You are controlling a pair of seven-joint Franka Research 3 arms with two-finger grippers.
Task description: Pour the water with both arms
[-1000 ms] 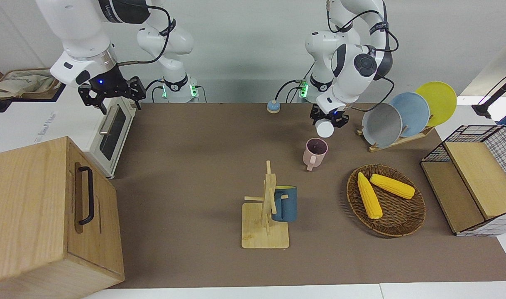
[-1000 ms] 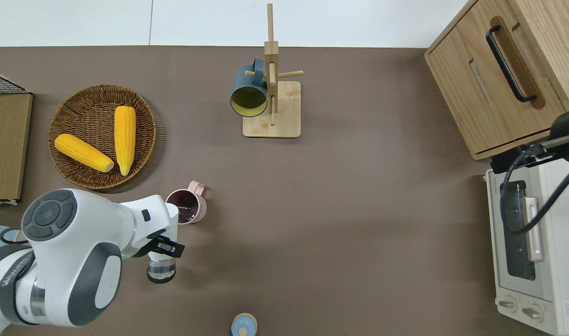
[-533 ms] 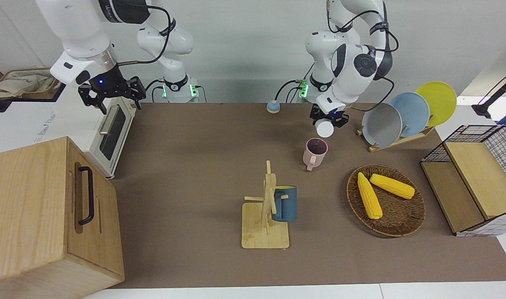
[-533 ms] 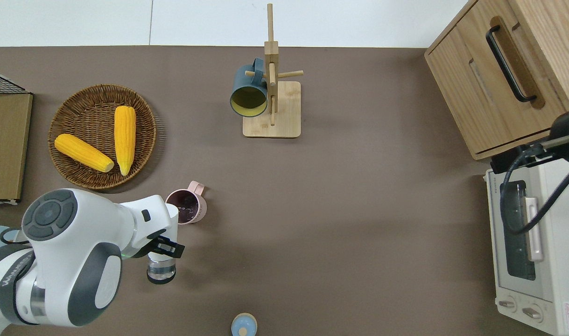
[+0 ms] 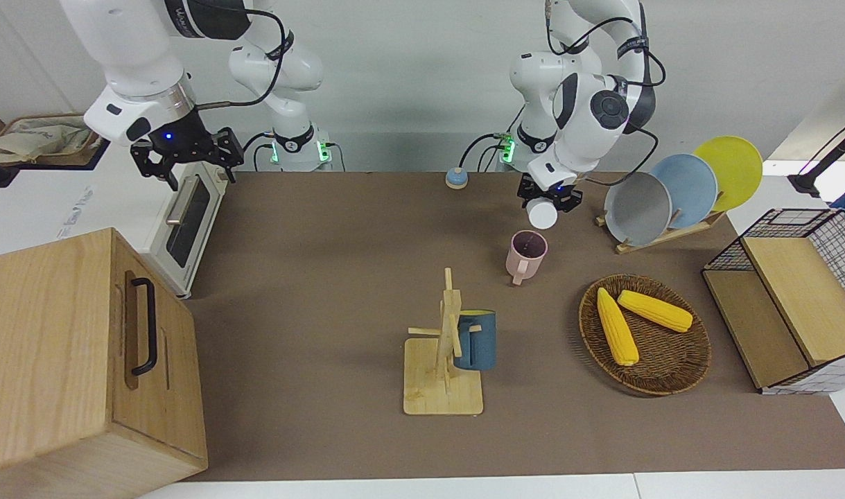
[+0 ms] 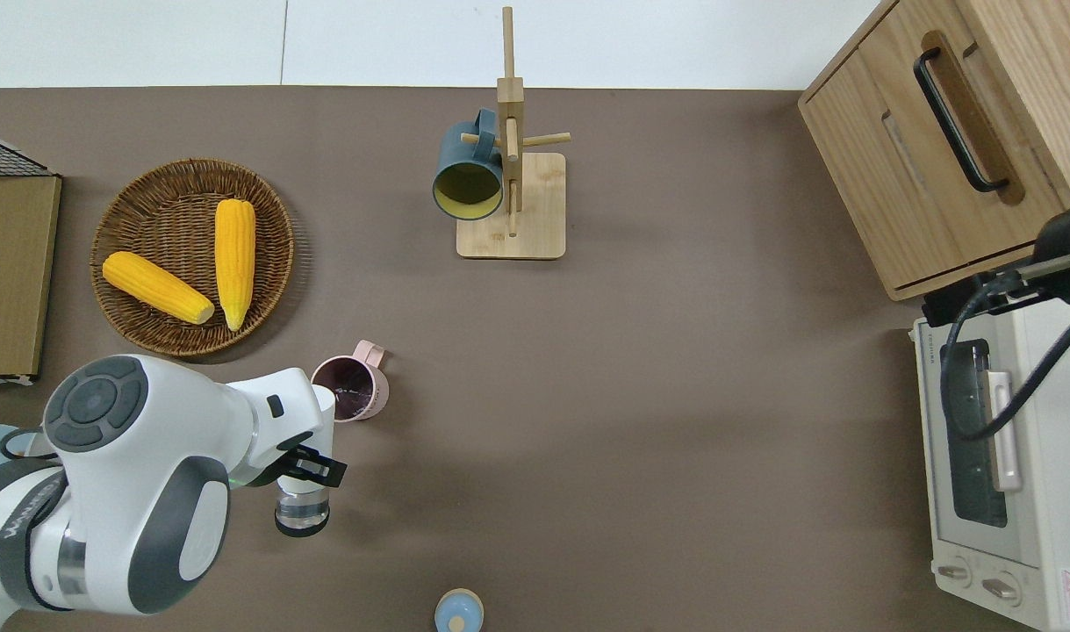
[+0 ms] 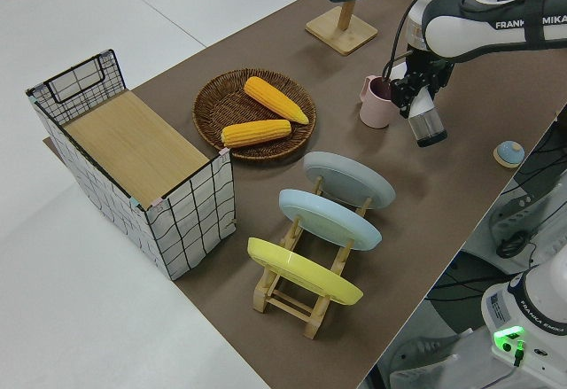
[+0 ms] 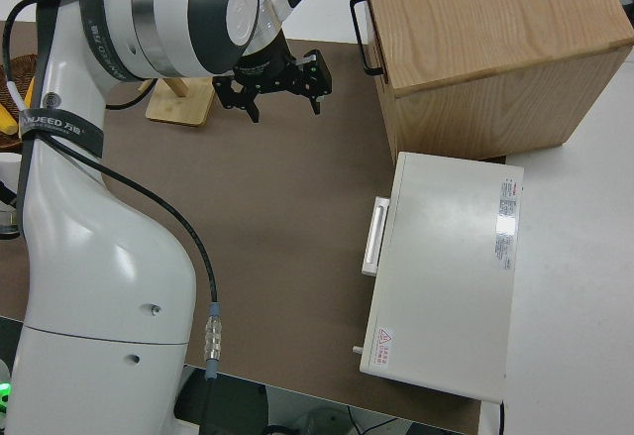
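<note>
- Front view: change over the last second is slight. The left gripper (image 5: 550, 199) has stayed in place with the clear bottle (image 5: 543, 215), while the pink mug (image 5: 526, 253) stands where it was, upright on the brown surface (image 5: 339, 277). The gripper is clamped around the bottle, which hangs tilted above the surface. The bottle's blue cap (image 5: 455, 178) lies well apart, nearer to the robots.
- Overhead view: the bottle has stayed in place. It is over bare surface just beside the mug, on the side nearer to the robots, not over the mug's mouth. I judge the pour either finished or paused. Whether the mug holds water cannot be told.
- Left side view: the black fingers grip the bottle near one end, and its clear body slants down, apart from the mug.
- Right side view: the right gripper (image 8: 277, 83) is parked, fingers spread and empty.
</note>
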